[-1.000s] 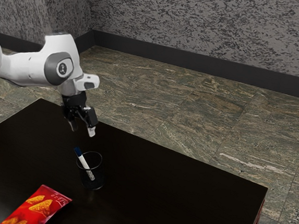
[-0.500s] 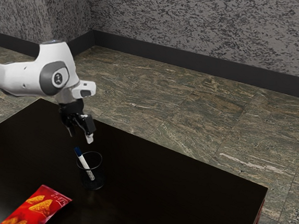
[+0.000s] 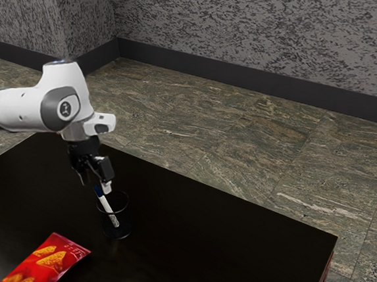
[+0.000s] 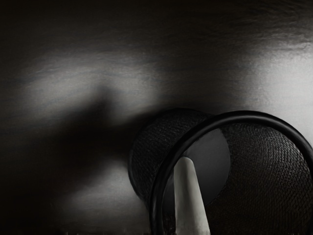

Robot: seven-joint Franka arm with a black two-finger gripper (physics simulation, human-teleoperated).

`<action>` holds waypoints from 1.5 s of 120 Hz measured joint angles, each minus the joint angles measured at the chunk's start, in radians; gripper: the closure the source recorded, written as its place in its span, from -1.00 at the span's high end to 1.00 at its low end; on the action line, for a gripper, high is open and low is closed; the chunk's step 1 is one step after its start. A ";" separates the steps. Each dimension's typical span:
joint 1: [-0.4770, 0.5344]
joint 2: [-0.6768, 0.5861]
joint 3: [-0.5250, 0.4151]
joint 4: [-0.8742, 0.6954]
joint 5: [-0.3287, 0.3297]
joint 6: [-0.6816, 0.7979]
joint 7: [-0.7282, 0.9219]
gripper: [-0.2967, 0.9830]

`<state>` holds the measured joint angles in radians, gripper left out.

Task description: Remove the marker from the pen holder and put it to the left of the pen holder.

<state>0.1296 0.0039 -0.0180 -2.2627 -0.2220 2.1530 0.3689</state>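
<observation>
We judge that the reach is nearly done and the real work, lifting and setting down, is all left to do. The marker (image 3: 108,208) stands in the pen holder (image 4: 248,115), tilted, with its blue cap (image 3: 97,190) upward and poking out past the rim toward the exterior view's left, and its lower end down inside. The holder itself is upright on the dark table (image 3: 211,255), in from the long far edge and much closer to the far left corner of the exterior view than to the corner at that view's right. Our gripper (image 3: 96,185) is down at the cap, its two fingers spread apart with the marker's upper end about between them; we see no grip on it, so we count the tool as open. A red snack bag (image 3: 49,261) lies toward the exterior view's lower left, apart from the holder and of no use to our job. What remains, as we judge it, is to settle a little lower if needed, close on the marker, draw it up along its own lean until its lower end clears the rim, and lay it on the tabletop to the left of the holder. The holder looks light, so a sideways pull could drag or tip it, and a pinch too near the cap's end could slip.
</observation>
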 joint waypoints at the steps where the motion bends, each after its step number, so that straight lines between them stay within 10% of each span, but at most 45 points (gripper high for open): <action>1: 0.001 -0.001 0.000 -0.002 0.000 0.000 0.000 0.54; 28: 0.022 -0.007 -0.017 -0.015 0.000 -0.001 0.002 0.48; 68: 0.043 -0.014 -0.057 -0.013 0.001 0.002 -0.009 -0.46; 127: -0.026 -0.272 0.038 0.165 0.082 -0.266 -0.039 -0.68; 180: -0.018 0.416 0.167 0.720 0.181 -0.819 -0.036 -0.69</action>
<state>0.1115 0.4202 0.1489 -1.5430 -0.0410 1.3339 0.3329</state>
